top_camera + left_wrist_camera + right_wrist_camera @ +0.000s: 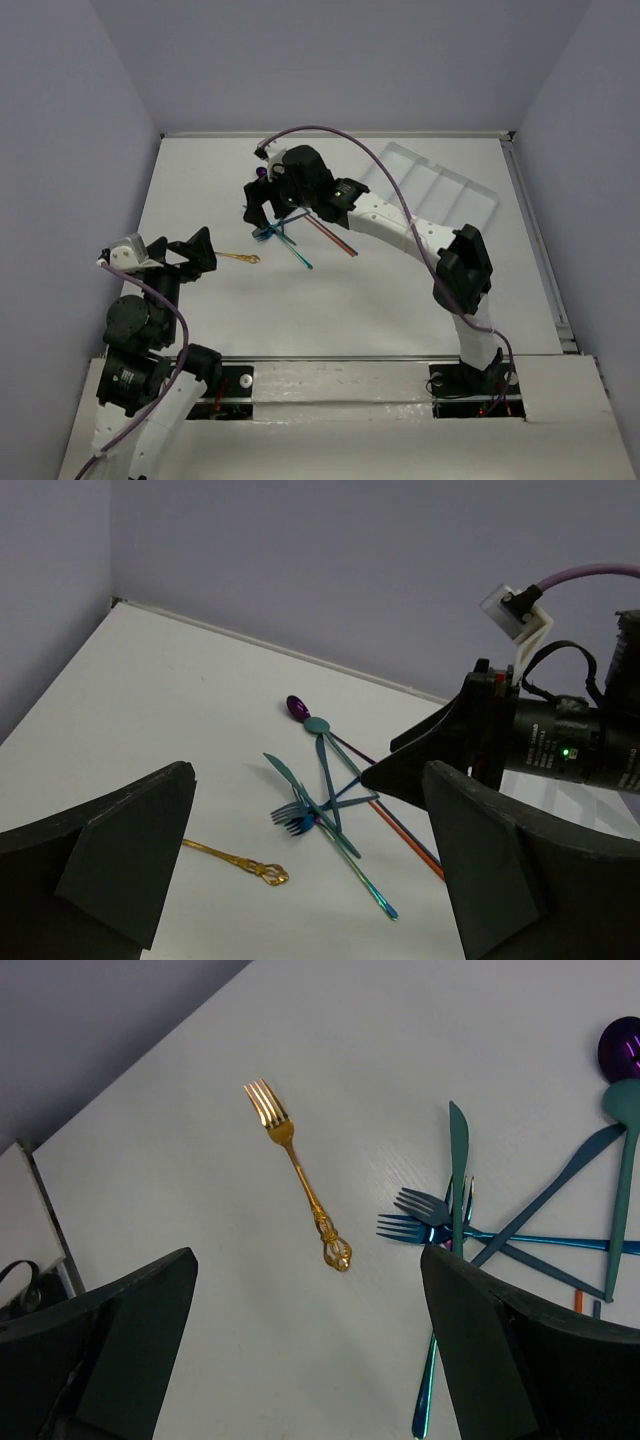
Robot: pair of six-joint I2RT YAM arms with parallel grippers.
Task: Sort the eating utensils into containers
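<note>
A: Hanging over the pile (285,235) of forks and spoons is your right gripper (268,215). Its fingers are wide apart and hold nothing.
B: And your left gripper (210,252)?
A: Open too, with nothing in it. Its tips are just beside the gold fork (240,258), which lies alone, left of the pile.
B: Where is your tray (480,195)?
A: At the far right of the table (400,290), well apart from the pile.

Bright even diffuse light, soft faint shadows, glints on utensils (457,1170), views sharp
</note>
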